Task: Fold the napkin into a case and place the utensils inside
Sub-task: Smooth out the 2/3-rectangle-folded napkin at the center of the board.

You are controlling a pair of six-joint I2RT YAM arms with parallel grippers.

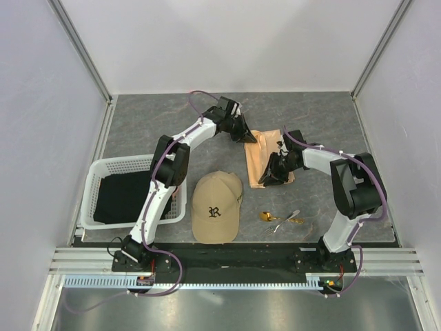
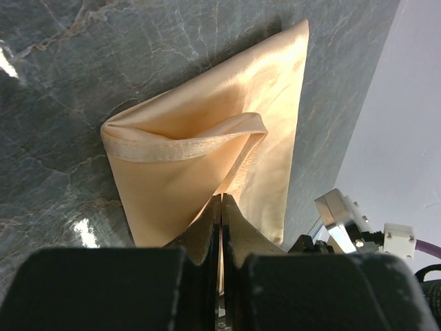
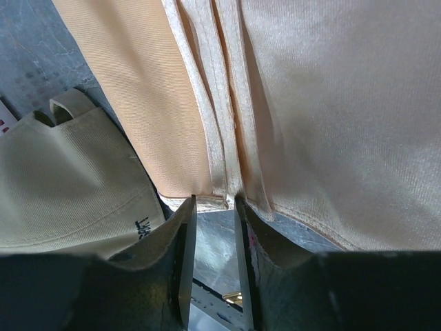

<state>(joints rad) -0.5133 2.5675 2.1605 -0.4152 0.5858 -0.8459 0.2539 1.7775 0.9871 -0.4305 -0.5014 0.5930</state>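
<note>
One napkin (image 1: 262, 157), one cap (image 1: 216, 207). Left pincer (image 1: 251, 139) is pinching the napkin, right pincer (image 1: 264, 181) is open. There are two utensils.

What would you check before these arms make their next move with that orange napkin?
1. Left gripper shut on the napkin: ok, cloth is pinched between its fingers.
2. Right gripper holding the napkin: not ok, its jaws stand apart at the folded edge.
3. Napkin lying flat: not ok, a hemmed flap loops up.
4. Utensils clear of the napkin: ok, they lie on the table beside the cap.
5. Gap between cap and napkin edge: ok, a narrow strip of table shows between them.
</note>
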